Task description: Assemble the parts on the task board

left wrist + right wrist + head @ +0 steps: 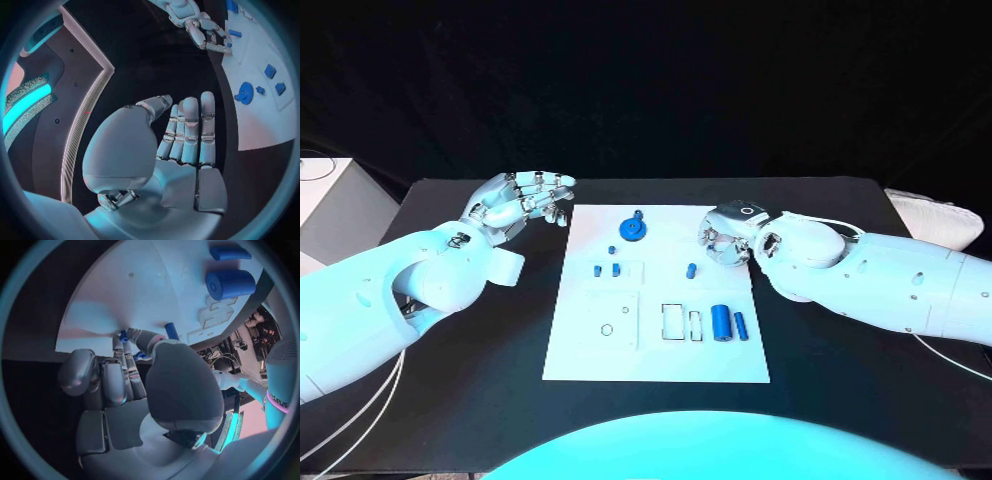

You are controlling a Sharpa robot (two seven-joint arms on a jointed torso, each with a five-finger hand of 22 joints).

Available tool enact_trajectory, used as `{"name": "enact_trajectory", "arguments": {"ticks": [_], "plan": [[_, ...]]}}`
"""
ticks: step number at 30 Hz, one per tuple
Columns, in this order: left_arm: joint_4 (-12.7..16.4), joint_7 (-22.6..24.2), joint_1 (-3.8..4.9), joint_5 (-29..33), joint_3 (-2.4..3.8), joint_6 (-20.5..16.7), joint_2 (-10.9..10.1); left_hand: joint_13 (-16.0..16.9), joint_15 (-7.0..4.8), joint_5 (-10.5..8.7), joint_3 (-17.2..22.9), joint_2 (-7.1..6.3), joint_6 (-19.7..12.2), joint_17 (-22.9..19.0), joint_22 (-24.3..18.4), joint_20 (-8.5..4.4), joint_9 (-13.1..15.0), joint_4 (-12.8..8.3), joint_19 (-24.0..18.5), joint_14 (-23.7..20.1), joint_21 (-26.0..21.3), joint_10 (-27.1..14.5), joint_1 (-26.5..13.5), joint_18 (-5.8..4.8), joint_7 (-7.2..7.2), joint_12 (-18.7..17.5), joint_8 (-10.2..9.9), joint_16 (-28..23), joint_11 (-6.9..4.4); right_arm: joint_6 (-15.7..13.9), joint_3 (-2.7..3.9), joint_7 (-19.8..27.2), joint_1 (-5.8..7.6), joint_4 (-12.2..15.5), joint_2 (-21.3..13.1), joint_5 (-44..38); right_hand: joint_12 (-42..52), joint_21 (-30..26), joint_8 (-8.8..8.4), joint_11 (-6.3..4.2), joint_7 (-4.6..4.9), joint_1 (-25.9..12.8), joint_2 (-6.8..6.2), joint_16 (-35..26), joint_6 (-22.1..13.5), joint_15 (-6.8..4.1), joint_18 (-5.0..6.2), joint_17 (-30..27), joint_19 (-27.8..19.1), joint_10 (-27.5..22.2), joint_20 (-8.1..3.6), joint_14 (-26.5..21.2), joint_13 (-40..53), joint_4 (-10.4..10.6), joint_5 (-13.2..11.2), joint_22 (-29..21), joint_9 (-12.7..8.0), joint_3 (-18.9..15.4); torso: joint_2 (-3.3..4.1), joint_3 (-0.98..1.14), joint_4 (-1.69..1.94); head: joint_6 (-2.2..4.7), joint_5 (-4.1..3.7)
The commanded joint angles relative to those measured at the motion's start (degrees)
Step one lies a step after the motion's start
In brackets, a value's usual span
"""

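Two blue cylinders (728,323) are lying nearest me at the task board's (656,355) five o'clock while my right hand (728,237), fingers curled and pinching a small blue part, is hovering beside a small peg (691,269), risking knocking it away; left hand (524,201) is idling open-fingered.

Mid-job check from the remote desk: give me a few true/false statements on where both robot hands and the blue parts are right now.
1. The left robot hand holds a blue part. False: it holds nothing, fingers extended, off the task board.
2. The right robot hand is over the board's right edge. True.
3. The round blue disc lies near the board's far end. True.
4. The large blue cylinder lies on the black table. False: it lies on the board.
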Motion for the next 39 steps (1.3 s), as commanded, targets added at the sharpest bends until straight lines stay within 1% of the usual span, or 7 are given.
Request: {"name": "enact_trajectory", "arguments": {"ticks": [1, 4, 13, 19, 28, 35, 39], "plan": [[0.0, 0.59, 0.03, 0.42, 0.06, -0.04, -0.01, -0.05, 0.12, -0.19, -0.31, 0.03, -0.28, -0.08, -0.05, 0.08, -0.07, 0.06, 0.45, -0.1, -0.3, -0.4, -0.36, 0.94, -0.06, -0.32, 0.2, -0.32, -0.1, 1.96, -0.23, -0.13, -0.41, 0.05, 0.04, -1.24, 0.12, 0.39, 0.29, -0.17, 0.0, 0.36, 0.7, 0.24, 0.38, -0.23, -1.04, 0.04, 0.03, 0.5, -0.22, 1.84, 0.26, -0.13, -0.26, 0.23, 0.12, 0.51, 0.06, 0.07, 0.02, 0.0, -0.21], [-0.06, 0.51, 0.03, 0.41, 0.06, -0.02, -0.05, -0.05, 0.12, -0.19, -0.31, 0.03, -0.28, -0.08, -0.05, 0.08, -0.07, 0.06, 0.45, -0.1, -0.3, -0.4, -0.36, 0.94, -0.06, -0.32, 0.2, -0.32, -0.1, 2.12, -0.23, -0.52, -0.43, 0.14, 0.0, -1.83, 0.09, 0.48, 0.31, -0.17, -0.01, 0.4, 0.7, 0.24, 0.39, -0.24, -1.05, 0.01, 0.02, 0.52, -0.22, 1.83, 0.26, -0.19, -0.26, 0.34, 0.16, 0.57, 0.05, 0.05, -0.06, 0.0, -0.31], [-0.18, 0.45, 0.03, 0.22, 0.06, -0.1, -0.19, -0.11, 0.11, -0.17, -0.36, 0.07, -0.28, -0.09, -0.16, 0.07, -0.07, 0.04, 0.55, -0.11, -0.42, -0.45, -0.24, 0.93, -0.06, -0.34, 0.28, -0.34, -0.1, 2.69, -0.23, -1.48, -0.44, 0.76, -0.28, -3.82, -0.22, 0.78, 0.25, -0.01, 0.13, -0.04, 0.13, 0.36, 0.03, -0.14, -1.09, -0.08, -0.17, 0.24, -0.19, 1.78, 0.16, -0.31, -0.39, 0.71, 0.32, 0.67, 0.03, 0.06, 0.01, 0.0, -0.4], [-0.23, 0.16, 0.03, 0.17, 0.06, -0.11, -0.35, -0.11, 0.11, -0.17, -0.36, 0.07, -0.28, -0.09, -0.16, 0.07, -0.07, 0.04, 0.55, -0.11, -0.42, -0.45, -0.24, 0.93, -0.06, -0.34, 0.28, -0.34, -0.1, 2.47, -0.23, -2.23, -0.44, 1.38, -0.55, -5.26, -0.26, 0.89, 0.26, 0.0, 0.12, -0.08, -0.06, 0.43, 0.0, -0.11, -1.1, -0.03, -0.21, 0.16, -0.18, 1.77, 0.14, -0.4, -0.43, 0.85, 0.37, 0.7, 0.02, -0.06, 0.01, 0.0, -0.5], [-0.46, -0.1, 0.02, 0.13, 0.06, -0.16, -0.47, -0.15, 0.12, -0.18, -0.42, 0.11, -0.24, -0.09, -0.23, 0.07, -0.06, 0.08, 0.62, -0.12, -0.51, -0.49, -0.22, 0.93, -0.06, -0.35, 0.35, -0.35, -0.09, 2.0, -0.23, -2.86, -0.44, 1.88, -0.81, -6.3, -0.34, 1.14, 0.29, 0.06, 0.15, 0.03, -0.43, 0.56, -0.07, -0.08, -1.12, 0.02, -0.31, -0.11, -0.14, 1.75, 0.06, -0.73, -0.37, 1.16, 0.48, 0.94, 0.04, -0.05, -0.01, 0.0, -0.74], [-0.77, -0.22, 0.02, 0.12, 0.06, -0.12, -0.33, -0.18, 0.12, -0.19, -0.48, 0.09, -0.26, -0.09, -0.27, 0.07, -0.07, 0.11, 0.65, -0.12, -0.56, -0.53, -0.24, 0.92, -0.05, -0.37, 0.36, -0.36, -0.07, 1.71, -0.23, -2.91, -0.45, 2.03, -0.94, -6.58, -0.33, 1.29, 0.32, 0.08, 0.17, 0.05, -0.45, 0.6, -0.07, -0.05, -1.15, 0.02, -0.33, -0.19, -0.12, 1.74, 0.03, -0.8, -0.27, 1.36, 0.54, 1.08, 0.02, -0.04, -0.01, 0.0, -0.9], [-0.87, -0.3, 0.01, 0.12, 0.06, -0.13, -0.25, -0.18, 0.12, -0.19, -0.48, 0.09, -0.26, -0.09, -0.27, 0.07, -0.07, 0.11, 0.65, -0.12, -0.56, -0.53, -0.24, 0.92, -0.05, -0.37, 0.36, -0.36, -0.07, 1.48, -0.23, -2.76, -0.45, 2.1, -1.0, -6.56, -0.05, 1.99, 0.75, -0.11, -0.01, 0.34, 0.14, 0.84, 0.48, -0.16, -1.23, 0.14, -0.34, 0.46, -0.14, 1.74, 0.15, -1.06, -0.05, 2.25, 0.89, 1.73, 0.01, -0.05, -0.03, 0.0, -0.94]]}}
